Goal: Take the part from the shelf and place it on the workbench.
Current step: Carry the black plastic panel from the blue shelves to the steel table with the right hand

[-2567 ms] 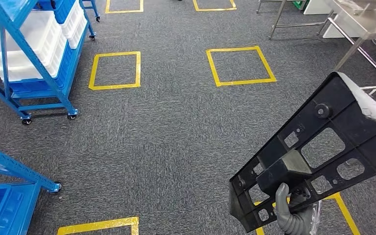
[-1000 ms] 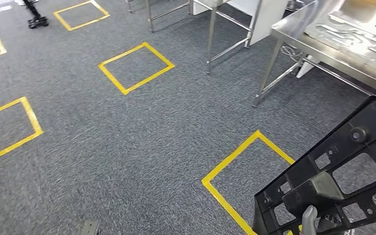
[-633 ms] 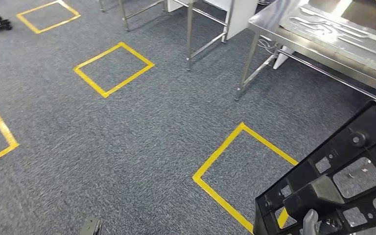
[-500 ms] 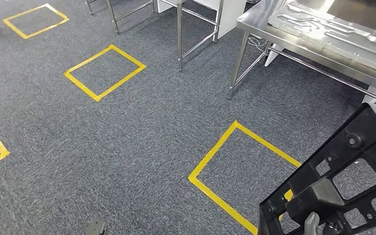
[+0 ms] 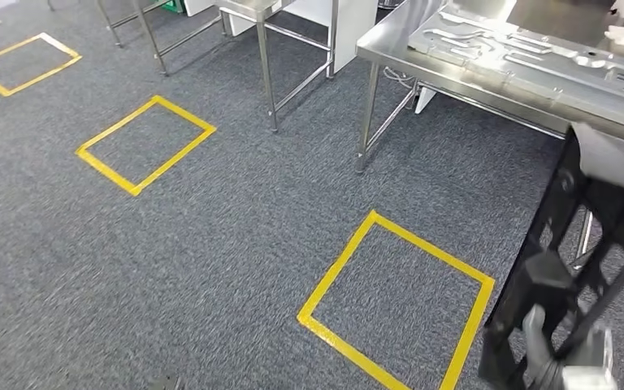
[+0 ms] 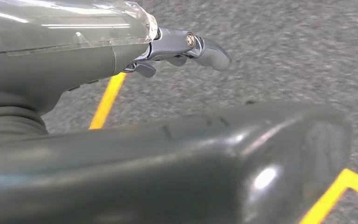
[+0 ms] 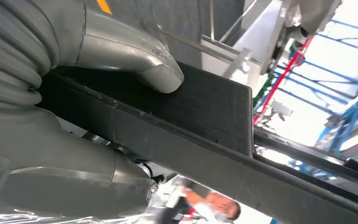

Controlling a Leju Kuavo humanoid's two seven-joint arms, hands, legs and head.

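Note:
A large black plastic part (image 5: 548, 280), a ribbed frame with several cut-outs, stands almost edge-on at the right of the head view. My right hand (image 5: 546, 357) grips it from below near its lower end. In the right wrist view the thumb (image 7: 140, 56) presses on the part (image 7: 205, 107). The steel workbench (image 5: 422, 67) stands ahead at the upper right, just beyond the part's top edge. My left hand (image 6: 98, 56) hangs over the carpet and holds nothing, its fingers (image 6: 200, 46) apart.
Shiny pressed metal panels (image 5: 520, 57) lie on the workbench top. A second steel table's legs (image 5: 264, 65) stand to its left. Yellow tape squares (image 5: 394, 305) (image 5: 146, 142) mark the grey carpet. A person appears in the right wrist view (image 7: 214, 203).
The whole view has turned and advanced: the blue shelves have left the picture and the workbench has come closer. The part in my right hand now stands more upright and edge-on.

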